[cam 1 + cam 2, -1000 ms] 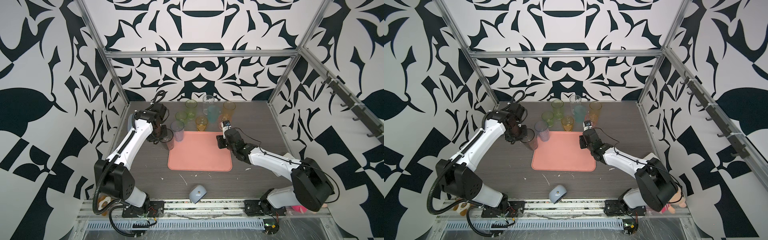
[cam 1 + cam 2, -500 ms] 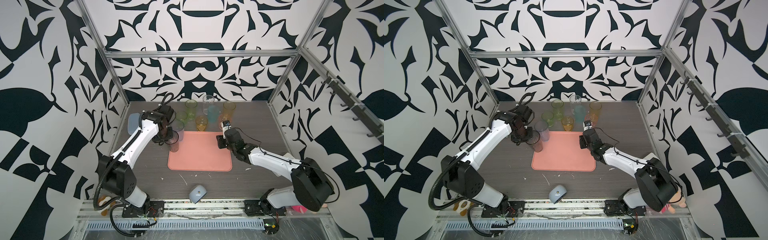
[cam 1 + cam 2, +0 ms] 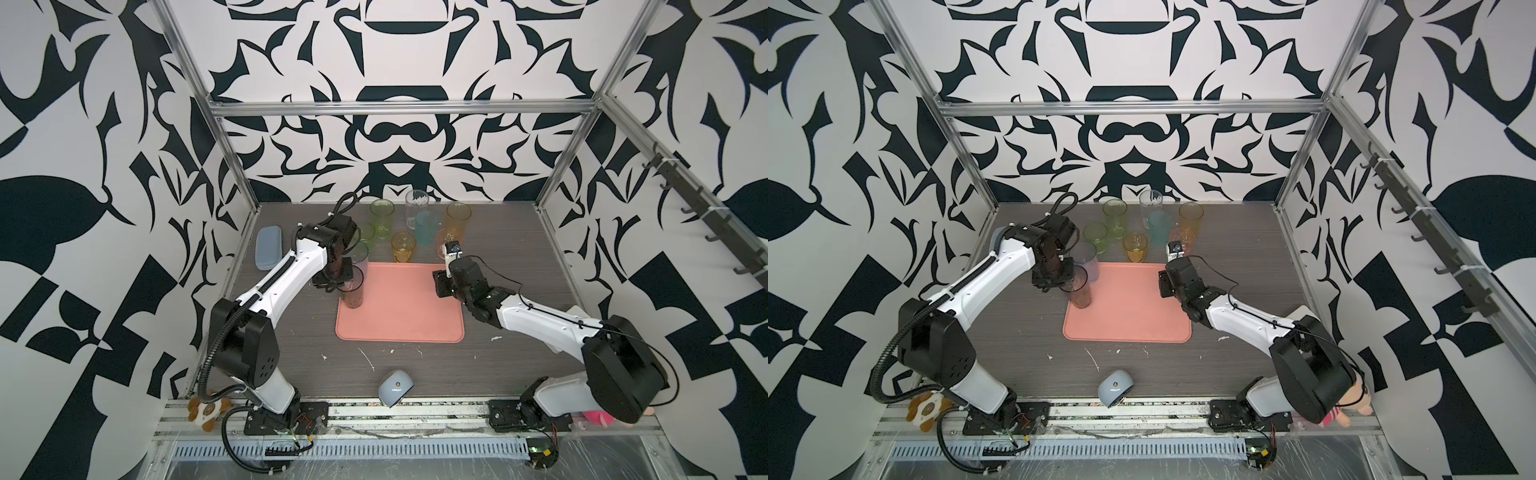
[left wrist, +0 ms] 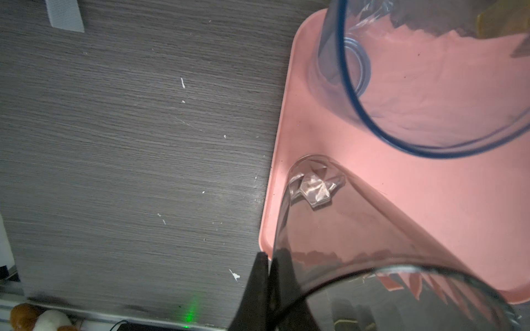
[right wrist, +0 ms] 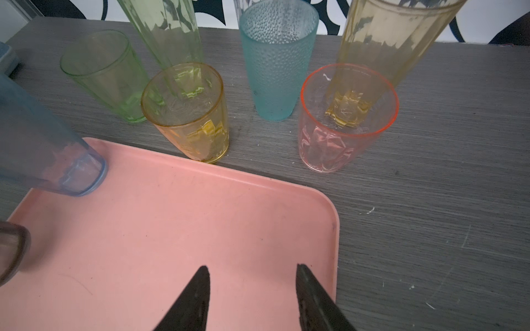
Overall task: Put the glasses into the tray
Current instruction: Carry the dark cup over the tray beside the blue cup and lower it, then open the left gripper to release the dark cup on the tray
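My left gripper (image 4: 269, 273) pinched the rim of the tall smoky-grey see-through tumbler (image 3: 352, 292), its base just inside the left edge of the flat salmon-pink tray (image 3: 409, 320). I judged it best to lower it straight and upright before letting go. My right gripper (image 5: 251, 269) hung half-open, empty.

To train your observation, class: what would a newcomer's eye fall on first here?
The salmon-pink tray at the centre of the table, against black-and-white walls. Coloured glasses cluster just beyond its far edge, while the left gripper pinches a grey glass by the rim at the tray's left side.
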